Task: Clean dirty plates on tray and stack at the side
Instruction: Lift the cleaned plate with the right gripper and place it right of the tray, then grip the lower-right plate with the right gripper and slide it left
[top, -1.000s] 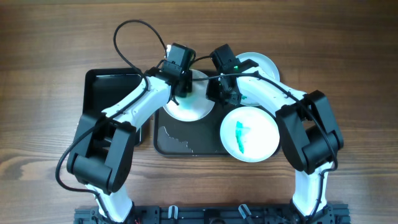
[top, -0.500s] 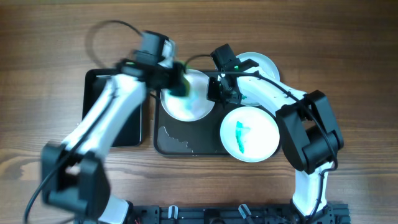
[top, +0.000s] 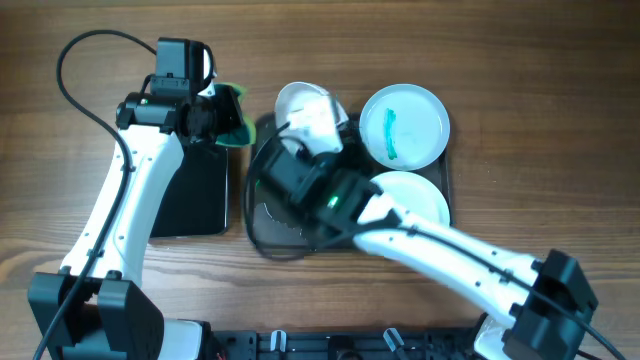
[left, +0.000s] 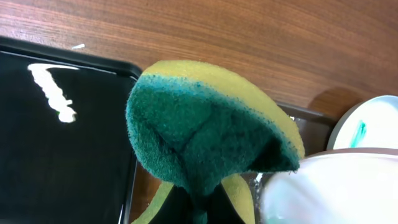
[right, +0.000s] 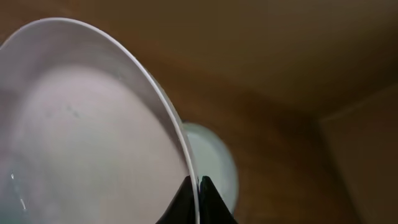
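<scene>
Since a second ago: left gripper (top: 222, 115) has left the tray (top: 258, 215); right gripper (top: 318, 140) has swung across it.

Overhead: left gripper clamps the sponge (top: 236, 112) just off the tray's far-left corner. Right gripper holds a wiped plate (top: 305, 105) over the tray's far-left part. Smeared plate (top: 403, 125) at tray's far right; third plate (top: 415, 190) at near right, also smeared.

Left wrist: sponge (left: 211, 130) pinched tight.

Right wrist: wiped plate (right: 93, 124) nipped at its rim.

Judged: nothing stacked aside yet; two wipes left.
</scene>
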